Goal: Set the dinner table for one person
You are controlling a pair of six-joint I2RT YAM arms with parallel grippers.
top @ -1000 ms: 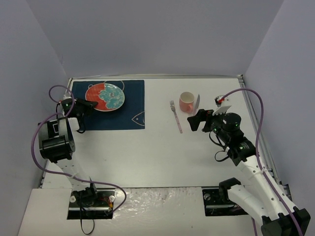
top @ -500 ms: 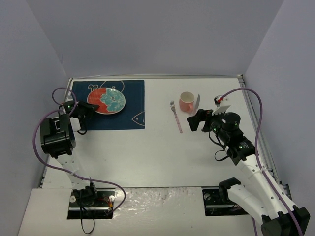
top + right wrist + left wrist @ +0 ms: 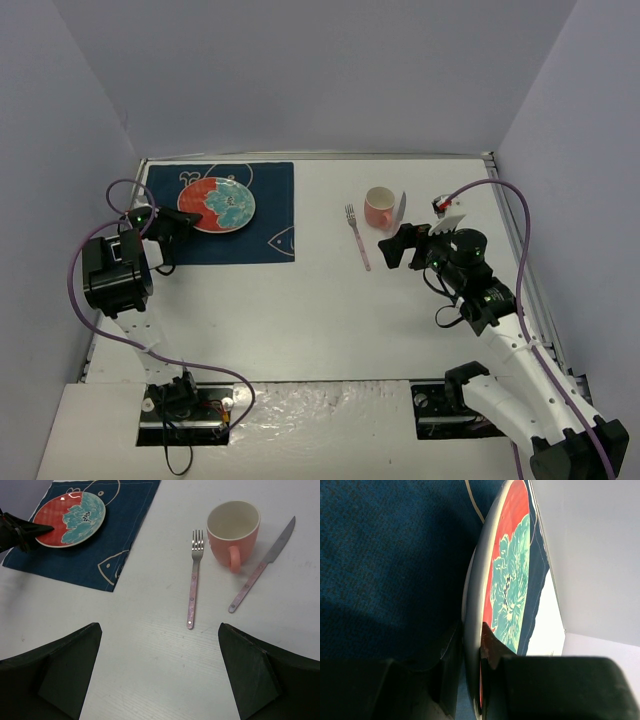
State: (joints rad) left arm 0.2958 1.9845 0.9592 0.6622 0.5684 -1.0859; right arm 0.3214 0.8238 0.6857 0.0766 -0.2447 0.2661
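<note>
A red and teal flowered plate (image 3: 218, 204) lies over the dark blue placemat (image 3: 255, 235) at the far left of the white dinner table (image 3: 300, 310). My left gripper (image 3: 186, 217) is shut on the plate's left rim; in the left wrist view the rim (image 3: 472, 645) sits pinched between my fingers (image 3: 492, 652). My right gripper (image 3: 398, 246) is open and empty above the table, just near of a pink-handled fork (image 3: 194, 595), a pink mug (image 3: 233, 527) and a knife (image 3: 262, 565). In the right wrist view my gripper (image 3: 159, 630) hangs over bare tabletop.
The fork (image 3: 357, 238), mug (image 3: 379, 208) and knife (image 3: 400, 208) lie together at the far right of centre. Grey walls close in the table on the left, back and right. The placemat (image 3: 120, 530) has white whale outlines.
</note>
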